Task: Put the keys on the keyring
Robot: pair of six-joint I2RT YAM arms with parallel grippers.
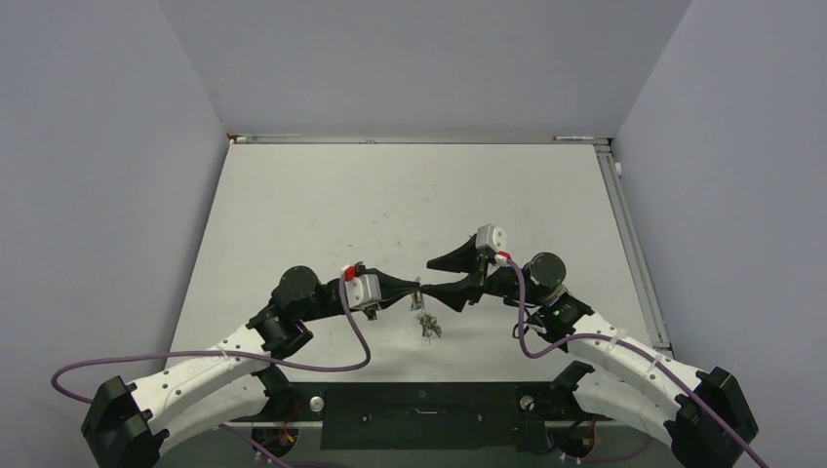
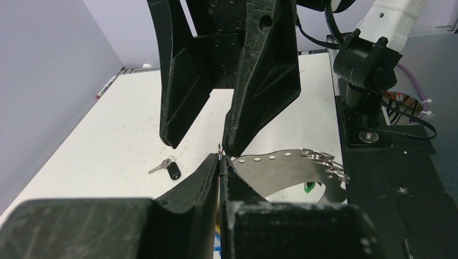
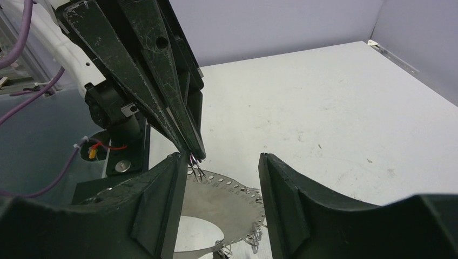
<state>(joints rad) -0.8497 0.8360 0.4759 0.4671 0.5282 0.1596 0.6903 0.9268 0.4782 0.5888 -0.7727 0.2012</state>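
— What has your left pincer (image 2: 220, 162) got?

— It is clamped shut on the keyring (image 2: 281, 167), with its fingers pressed together on one end of the keyring's edge.

— Describe the keyring.

— From my wrist cameras it is a flat, shiny silver plate. It curves like a crescent around a big cut-out, and a row of small holes follows its outer rim. Thin wire rings (image 2: 324, 159) bunch at the end away from my left fingertips.

— Where is it?

— It is near the front middle of the table (image 2: 108, 140), between my two arms, held above the surface. It juts sideways from my left fingertips and runs under my right pincer (image 3: 221, 159).

— And that right pincer?

— Its jaws stand apart and grip nothing. One fingertip comes down right beside my left fingertips at the keyring's edge. I cannot tell whether it touches the metal.

— Any keys?

— A green key head (image 2: 309, 186) peeks out beneath the plate. A black-headed key (image 2: 167, 168) lies flat on the table, well apart from the keyring.
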